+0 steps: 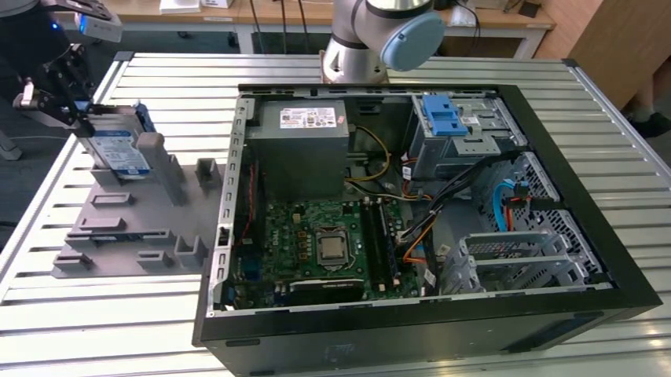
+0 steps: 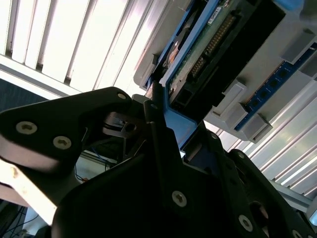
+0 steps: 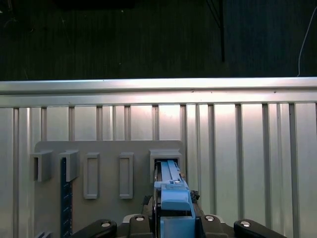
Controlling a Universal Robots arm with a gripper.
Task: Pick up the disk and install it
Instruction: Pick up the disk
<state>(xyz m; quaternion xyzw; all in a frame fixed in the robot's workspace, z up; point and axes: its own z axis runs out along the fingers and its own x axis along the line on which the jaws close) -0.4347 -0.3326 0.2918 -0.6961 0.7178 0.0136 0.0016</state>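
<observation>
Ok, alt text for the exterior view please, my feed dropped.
The gripper sits at the top of the disk, which stands on end in a grey holder on a slatted metal table. To the exterior view's right lies an open computer case.

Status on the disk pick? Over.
Arm's gripper at upper end of disk, exterior view's left. The disk stands on edge in grey fixture, not yet in open computer case. Nothing seen blocking it.

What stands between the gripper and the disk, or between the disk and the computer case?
Nothing visible separates the gripper from the disk; it is at the disk's upper edge. Toward the computer case, only the grey holder and the case's own wall lie between.
</observation>
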